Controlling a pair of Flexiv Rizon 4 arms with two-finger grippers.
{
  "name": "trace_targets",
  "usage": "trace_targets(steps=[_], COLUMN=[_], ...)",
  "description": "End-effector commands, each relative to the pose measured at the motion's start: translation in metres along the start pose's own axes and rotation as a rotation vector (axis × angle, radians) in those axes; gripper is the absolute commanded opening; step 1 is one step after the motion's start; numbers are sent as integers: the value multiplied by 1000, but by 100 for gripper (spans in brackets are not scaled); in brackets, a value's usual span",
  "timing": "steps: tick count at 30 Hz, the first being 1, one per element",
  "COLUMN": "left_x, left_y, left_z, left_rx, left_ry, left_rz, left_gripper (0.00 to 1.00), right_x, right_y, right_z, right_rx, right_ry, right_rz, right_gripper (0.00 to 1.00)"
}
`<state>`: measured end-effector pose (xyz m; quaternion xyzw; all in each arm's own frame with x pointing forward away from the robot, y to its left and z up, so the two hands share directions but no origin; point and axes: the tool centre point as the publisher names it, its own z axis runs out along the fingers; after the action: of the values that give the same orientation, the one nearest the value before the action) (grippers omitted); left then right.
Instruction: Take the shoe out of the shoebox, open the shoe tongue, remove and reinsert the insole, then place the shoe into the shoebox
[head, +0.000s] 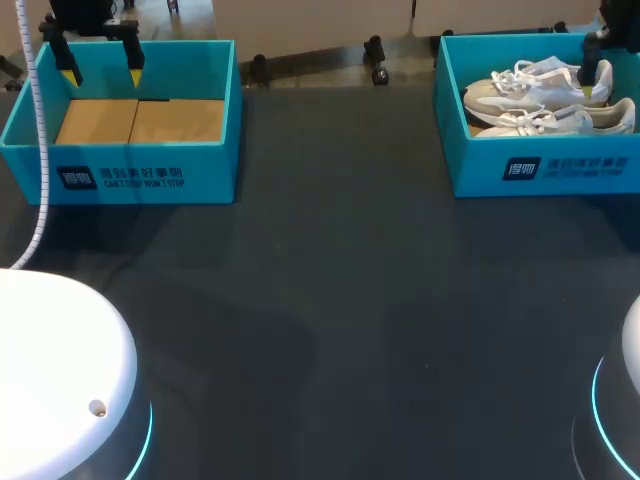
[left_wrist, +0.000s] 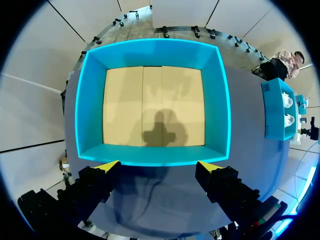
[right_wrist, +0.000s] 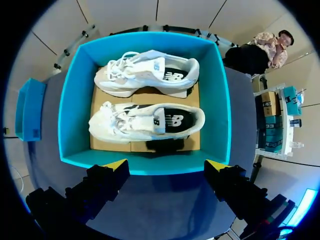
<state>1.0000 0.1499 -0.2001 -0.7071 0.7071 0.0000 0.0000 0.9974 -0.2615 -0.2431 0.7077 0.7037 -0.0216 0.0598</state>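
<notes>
My left claw (left_wrist: 159, 166) hangs over the left box (left_wrist: 150, 47), its yellow tips wide apart with nothing between them. That box shows only a bare cardboard floor (left_wrist: 150, 105) with my shadow on it. In the head view the same claw (head: 102, 72) sits above the box's (head: 150, 175) far part.

My right claw (right_wrist: 167, 165) hangs over the right box (right_wrist: 67, 115), its fingers also spread wide and gripping nothing. The near wall of the box lies just ahead of the tips. Two white shoes lie side by side on the cardboard inside, both on their soles, toes toward the left box. The near shoe (right_wrist: 145, 120) lies closest to my fingers and the far shoe (right_wrist: 150, 72) is just beyond it by the far wall. Both have dark insides and their laces are loose over the tongues. I cannot tell whether the two touch.

From the head view the right box (head: 540, 165) stands at the table's (head: 330, 300) far right and the left box at its far left, well apart, with dark tabletop between them. The shoes (head: 535, 88) (head: 550, 122) are not yet out of the box
</notes>
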Motion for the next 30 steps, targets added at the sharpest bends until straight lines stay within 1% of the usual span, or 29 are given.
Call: trace_targets(steps=[1, 10, 18, 20, 22, 24, 25, 26, 27, 28, 29, 30], left_x=[0, 0, 0, 0, 0, 0, 0, 0, 0, 0, 0, 0], left_y=[0, 0, 0, 0, 0, 0, 0, 0, 0, 0, 0, 0], left_z=[0, 0, 0, 0, 0, 0, 0, 0, 0, 0, 0, 0], left_rx=[0, 0, 0, 0, 0, 0, 0, 0, 0, 0, 0, 0], left_ry=[0, 0, 0, 0, 0, 0, 0, 0, 0, 0, 0, 0], left_rz=[0, 0, 0, 0, 0, 0, 0, 0, 0, 0, 0, 0], left_gripper=[100, 100, 100, 100, 100, 100, 100, 100, 100, 100, 100, 100], right_x=[-14, -32, -46, -48, -49, -50, -50, -50, -50, -50, -50, -49], right_y=[8, 25, 35, 37, 38, 40, 41, 43, 44, 45, 47, 48], right_z=[17, 47, 64, 67, 70, 72, 74, 77, 78, 80, 81, 83], right_rx=[14, 40, 49, 50, 50, 48, 48, 48, 47, 43, 41, 38], right_ry=[20, 39, 50, 50, 51, 51, 52, 52, 51, 51, 51, 45], right_rz=[0, -2, 11, 11, 9, 7, 6, 5, 4, 3, 3, 4], right_gripper=[100, 100, 100, 100, 96, 97, 96, 92, 86, 72, 67, 67])
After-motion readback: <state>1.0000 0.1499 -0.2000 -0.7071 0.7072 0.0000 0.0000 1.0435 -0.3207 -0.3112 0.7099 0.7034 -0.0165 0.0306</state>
